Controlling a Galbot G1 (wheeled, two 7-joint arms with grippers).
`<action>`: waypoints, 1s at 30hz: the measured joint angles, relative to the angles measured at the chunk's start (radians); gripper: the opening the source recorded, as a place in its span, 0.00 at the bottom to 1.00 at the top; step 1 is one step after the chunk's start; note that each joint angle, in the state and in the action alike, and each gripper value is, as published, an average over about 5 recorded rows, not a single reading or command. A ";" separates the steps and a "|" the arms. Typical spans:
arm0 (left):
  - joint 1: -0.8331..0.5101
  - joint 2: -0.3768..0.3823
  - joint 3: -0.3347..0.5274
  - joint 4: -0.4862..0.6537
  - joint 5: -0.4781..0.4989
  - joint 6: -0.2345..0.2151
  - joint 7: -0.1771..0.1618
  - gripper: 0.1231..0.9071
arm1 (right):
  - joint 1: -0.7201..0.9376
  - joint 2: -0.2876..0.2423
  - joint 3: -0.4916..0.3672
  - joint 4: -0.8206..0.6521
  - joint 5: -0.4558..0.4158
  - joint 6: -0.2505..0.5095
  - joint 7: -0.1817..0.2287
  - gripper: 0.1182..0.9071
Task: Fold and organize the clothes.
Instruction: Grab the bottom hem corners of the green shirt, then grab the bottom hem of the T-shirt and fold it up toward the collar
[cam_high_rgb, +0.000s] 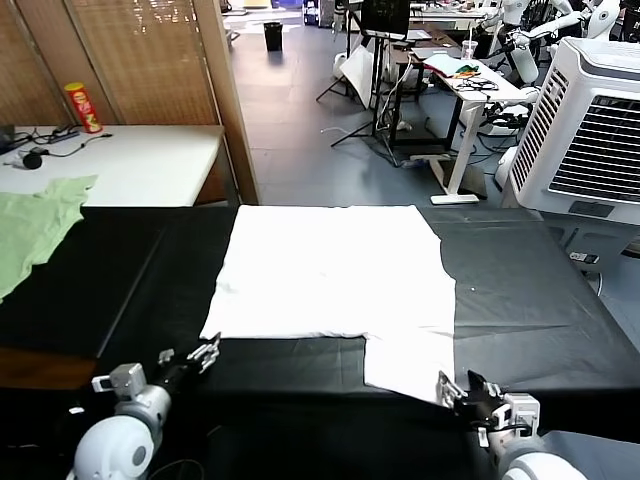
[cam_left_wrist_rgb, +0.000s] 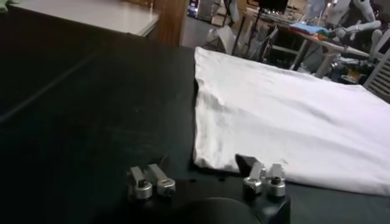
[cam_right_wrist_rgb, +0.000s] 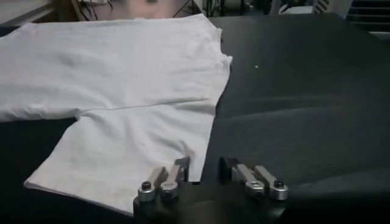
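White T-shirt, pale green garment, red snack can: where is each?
Plain white cotton T-shirt (cam_high_rgb: 330, 265): head view, middle of its body.
Pale green garment (cam_high_rgb: 30, 225): head view, its centre.
Red cylindrical snack can (cam_high_rgb: 83, 107): head view, its side.

A black cloth covers the desk (cam_high_rgb: 540, 310). Beyond its far left edge stands a white table (cam_high_rgb: 150, 165) carrying a red can (cam_high_rgb: 83, 107), black cables (cam_high_rgb: 45, 140) and a green garment (cam_high_rgb: 35, 225). A bamboo screen (cam_high_rgb: 130, 55) rises behind it. The floor (cam_high_rgb: 300, 120) is grey-blue. A white cooler (cam_high_rgb: 590, 120) stands at right, a cluttered white bench (cam_high_rgb: 470, 85) farther back.
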 joint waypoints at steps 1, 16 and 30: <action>0.002 0.000 0.002 -0.002 0.001 -0.001 0.003 0.24 | -0.002 0.001 0.000 0.004 0.000 0.000 0.004 0.01; 0.099 0.034 -0.033 -0.099 0.032 -0.022 -0.019 0.00 | -0.099 0.024 0.006 0.172 0.002 -0.041 0.100 0.00; 0.274 0.032 -0.123 -0.228 0.025 -0.084 -0.035 0.00 | -0.097 0.011 0.003 0.170 0.035 0.069 0.047 0.00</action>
